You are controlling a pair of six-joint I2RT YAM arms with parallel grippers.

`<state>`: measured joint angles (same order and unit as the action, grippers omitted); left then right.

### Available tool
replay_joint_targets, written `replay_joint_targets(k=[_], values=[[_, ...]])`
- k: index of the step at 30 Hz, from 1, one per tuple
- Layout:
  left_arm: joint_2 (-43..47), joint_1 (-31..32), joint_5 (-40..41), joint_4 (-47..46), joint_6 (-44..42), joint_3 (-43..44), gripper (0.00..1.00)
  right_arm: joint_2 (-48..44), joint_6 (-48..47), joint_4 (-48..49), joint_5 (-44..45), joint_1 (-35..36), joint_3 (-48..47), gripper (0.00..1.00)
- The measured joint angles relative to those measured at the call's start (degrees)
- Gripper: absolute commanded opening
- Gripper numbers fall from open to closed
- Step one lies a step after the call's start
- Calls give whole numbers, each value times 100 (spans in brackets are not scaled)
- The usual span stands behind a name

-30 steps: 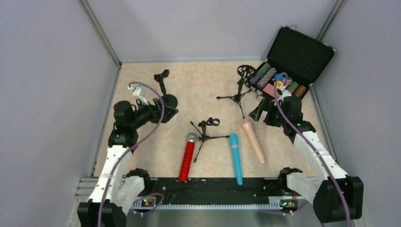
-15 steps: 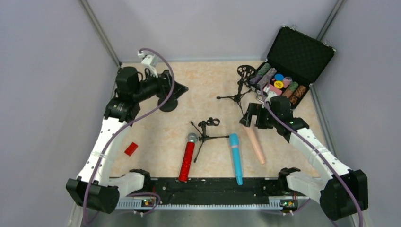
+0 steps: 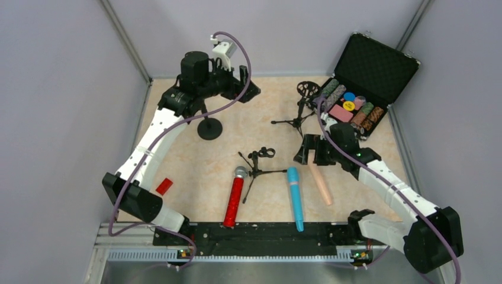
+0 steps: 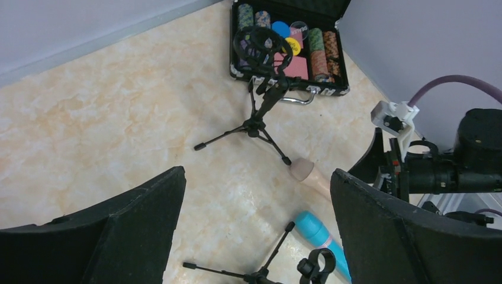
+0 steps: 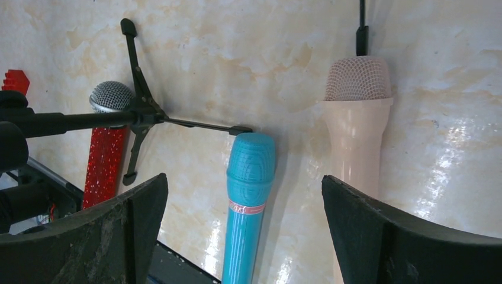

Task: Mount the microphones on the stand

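Three microphones lie near the front of the table: a glittery red one (image 3: 235,195), a teal one (image 3: 295,198) and a pale peach one (image 3: 320,183). A small black tripod stand (image 3: 257,163) stands between the red and teal ones. A taller tripod stand with a ring clip (image 3: 302,112) stands behind. My right gripper (image 3: 306,151) is open and empty, low over the peach microphone's head. In the right wrist view it (image 5: 244,180) is over the teal microphone (image 5: 248,177), with the peach one (image 5: 355,130) beside it. My left gripper (image 3: 245,89) is open, empty and raised at the back.
A black round-base stand (image 3: 209,128) stands under my left arm. An open black case of poker chips (image 3: 370,77) sits at the back right. A small red piece (image 3: 164,186) lies at the left. Grey walls close in the table. A black rail (image 3: 260,231) runs along the front.
My left arm has swung up and back from beside the round-base stand to high over the back of the table. My right gripper has moved left over the peach microphone's head.
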<state>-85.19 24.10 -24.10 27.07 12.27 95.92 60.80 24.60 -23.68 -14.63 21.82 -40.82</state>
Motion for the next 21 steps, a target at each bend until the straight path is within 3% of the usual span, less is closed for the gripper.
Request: replay_joint_targets(k=[11,21], values=[[94,0,678,-44,-136,-1163,99,350,0,-173,92,487,107,96],[857,0,1506,-472,-378,-1615,99,778,-4,-455,205,826,96,82]])
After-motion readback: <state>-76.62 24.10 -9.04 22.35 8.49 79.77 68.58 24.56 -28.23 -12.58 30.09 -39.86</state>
